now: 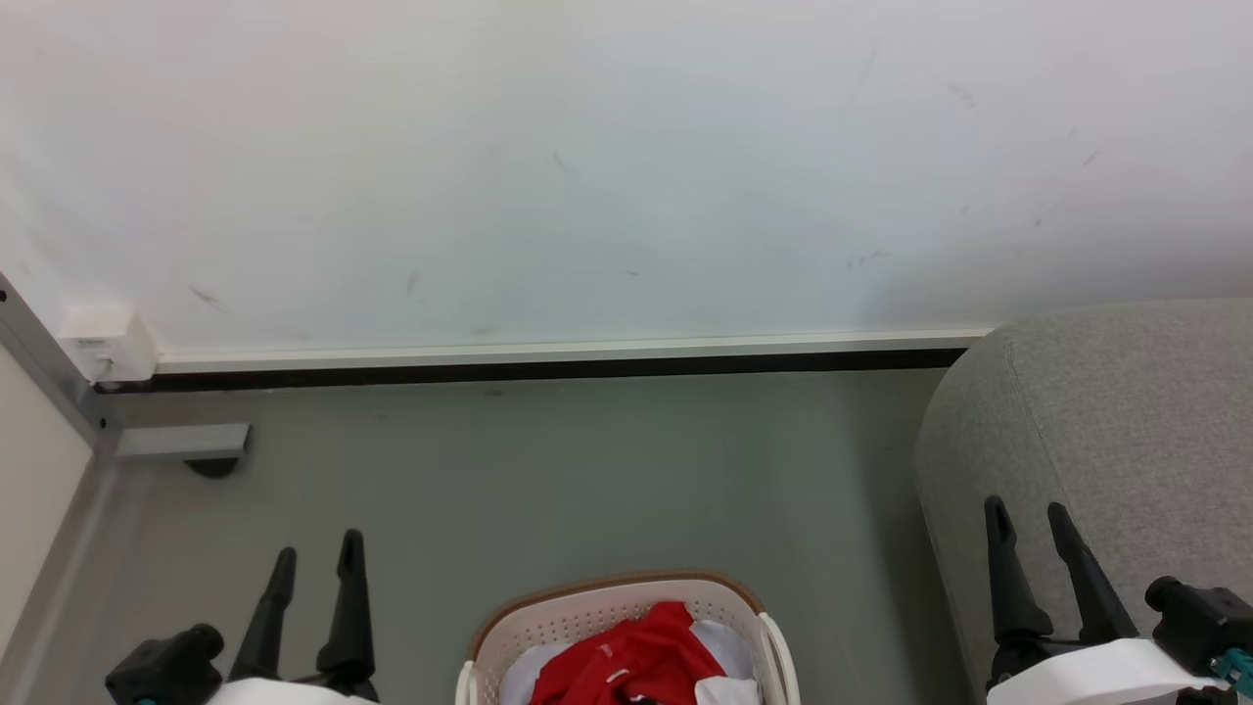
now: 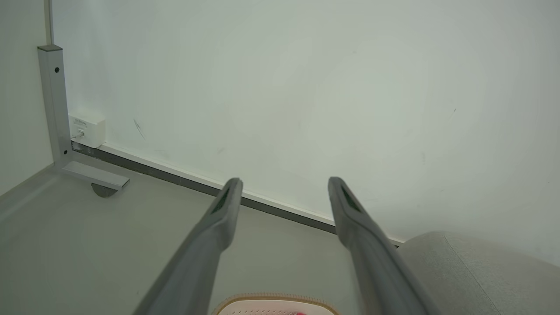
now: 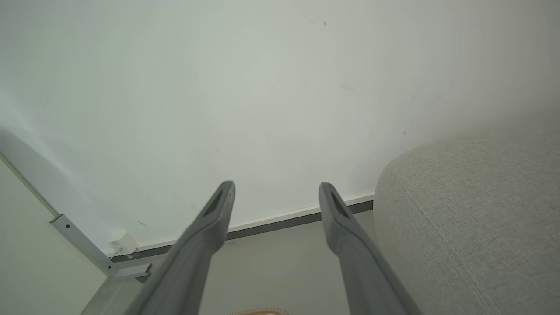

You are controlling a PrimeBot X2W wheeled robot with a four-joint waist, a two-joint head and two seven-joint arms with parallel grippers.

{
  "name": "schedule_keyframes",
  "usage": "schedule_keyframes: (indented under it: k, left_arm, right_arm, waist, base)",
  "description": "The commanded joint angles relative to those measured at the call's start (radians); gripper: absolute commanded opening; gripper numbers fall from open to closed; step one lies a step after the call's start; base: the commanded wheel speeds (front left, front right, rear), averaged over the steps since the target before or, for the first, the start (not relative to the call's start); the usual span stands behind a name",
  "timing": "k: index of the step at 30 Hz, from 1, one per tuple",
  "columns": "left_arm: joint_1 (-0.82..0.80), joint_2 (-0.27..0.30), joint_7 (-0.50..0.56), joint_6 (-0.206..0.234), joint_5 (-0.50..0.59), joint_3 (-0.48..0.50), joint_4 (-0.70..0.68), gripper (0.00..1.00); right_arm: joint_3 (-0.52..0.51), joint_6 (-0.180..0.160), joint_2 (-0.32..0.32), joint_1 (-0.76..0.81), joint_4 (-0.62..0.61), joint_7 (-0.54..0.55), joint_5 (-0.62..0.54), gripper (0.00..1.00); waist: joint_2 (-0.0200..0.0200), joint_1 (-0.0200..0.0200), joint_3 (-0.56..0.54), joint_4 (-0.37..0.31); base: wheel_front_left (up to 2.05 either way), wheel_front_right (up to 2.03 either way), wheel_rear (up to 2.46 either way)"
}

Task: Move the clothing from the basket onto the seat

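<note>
The red clothing (image 1: 631,666) lies bunched in the cream basket (image 1: 578,617) with a brown rim, at the bottom centre of the head view, on top of white cloth. The light grey seat (image 1: 1106,431) rises at the right. My left gripper (image 1: 315,558) hangs open left of the basket, nothing between its fingers. My right gripper (image 1: 1028,514) stands open in front of the seat's near side, also empty. In the left wrist view, the left gripper (image 2: 284,186) points at the wall, with the basket's rim (image 2: 275,302) below and the seat (image 2: 477,271) at the right. The right wrist view has the right gripper (image 3: 275,190) beside the seat (image 3: 472,210).
A white wall (image 1: 626,166) with a dark skirting strip runs across the back. A grey metal post with a foot (image 1: 181,443) and a small white box (image 1: 106,343) stand in the left corner. Grey floor (image 1: 587,470) lies between the basket and the wall.
</note>
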Motion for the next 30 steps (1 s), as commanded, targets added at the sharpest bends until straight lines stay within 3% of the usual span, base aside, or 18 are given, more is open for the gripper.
schedule_keyframes:
  k: [1, 30]
  left_arm:
    - [0.002, 0.011, -0.015, 0.003, 0.032, 0.001, -0.01, 1.0]
    - [0.015, 0.009, -0.075, -0.001, 0.274, -0.001, -0.015, 1.0]
  right_arm:
    - [0.0, -0.001, 0.0, -0.019, -0.009, -0.009, -0.029, 1.0]
    - [0.058, -0.002, 0.001, -0.029, 0.018, -0.071, -0.22, 1.0]
  waist:
    - [0.0, -0.0001, -0.001, -0.001]
    - [0.0, -0.0001, -0.004, -0.003]
  base:
    - [0.0, 0.0, 0.0]
    - [0.0, 0.0, 0.0]
